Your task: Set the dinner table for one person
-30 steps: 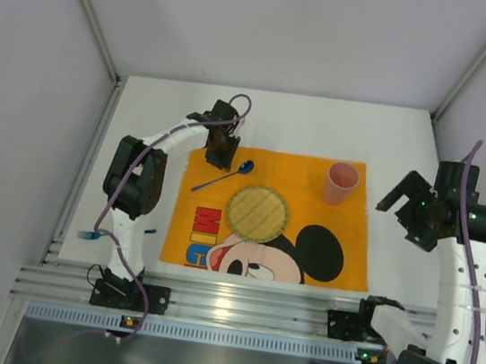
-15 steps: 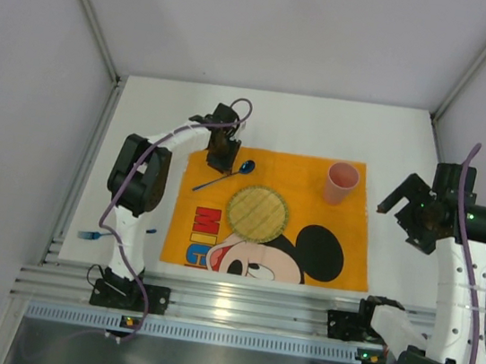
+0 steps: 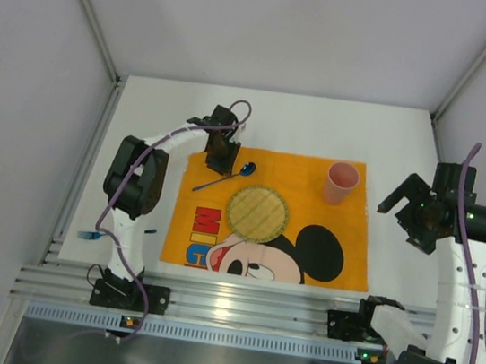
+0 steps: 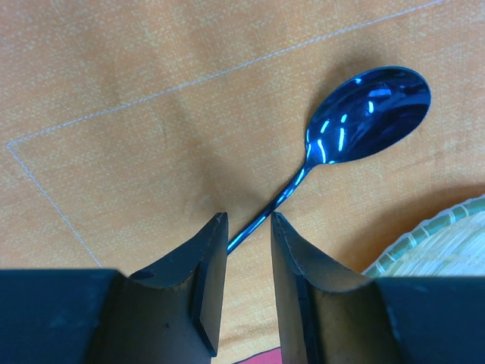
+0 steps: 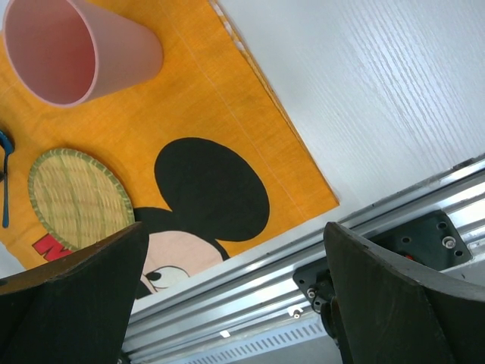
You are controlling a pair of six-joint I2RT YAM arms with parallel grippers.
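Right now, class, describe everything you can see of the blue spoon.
The spoon is glossy dark blue and looks like metal, with an oval bowl and a thin straight handle. It lies flat and diagonal on the orange mat, near the mat's far left corner. Its bowl is close to the woven round dish but apart from it. The handle runs between the fingers of the left gripper, whose gap is wider than the handle. Whether they touch cannot be told.
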